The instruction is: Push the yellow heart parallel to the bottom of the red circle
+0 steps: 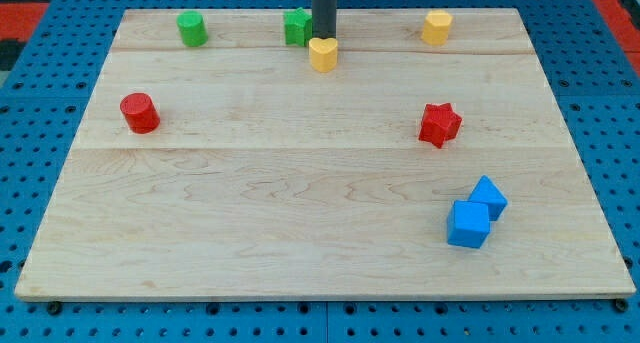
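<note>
Near the view's top, my tip (325, 37) is touching the yellow heart (323, 55), bare rod, grasping nothing. The smooth wooden board (300, 203) is holding the red circle (140, 113) at the view's left.

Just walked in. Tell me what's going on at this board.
My tip sits right behind the yellow heart, on its top side in the view, beside the green block. The red circle lies far toward the view's left and lower down, so the heart is not yet level with its bottom.
</note>
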Tool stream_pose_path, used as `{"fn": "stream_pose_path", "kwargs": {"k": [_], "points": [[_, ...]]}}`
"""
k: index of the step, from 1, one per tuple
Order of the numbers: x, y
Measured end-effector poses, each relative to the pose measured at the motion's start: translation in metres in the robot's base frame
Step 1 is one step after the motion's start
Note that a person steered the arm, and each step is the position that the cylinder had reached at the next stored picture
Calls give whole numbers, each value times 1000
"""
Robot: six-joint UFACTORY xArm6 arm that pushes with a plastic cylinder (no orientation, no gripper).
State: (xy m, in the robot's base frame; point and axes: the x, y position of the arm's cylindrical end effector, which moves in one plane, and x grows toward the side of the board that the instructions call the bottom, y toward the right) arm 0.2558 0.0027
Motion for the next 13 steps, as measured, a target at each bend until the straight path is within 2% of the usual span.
{"fn": "stream_pose_path", "kwargs": {"k": [3,5,6,8,9,10,11,12,13], "points": [[33,4],[104,12],[159,6],[216,1],[225,-55],[206,-64],[163,-64],[184,-97],[168,-102]]}}
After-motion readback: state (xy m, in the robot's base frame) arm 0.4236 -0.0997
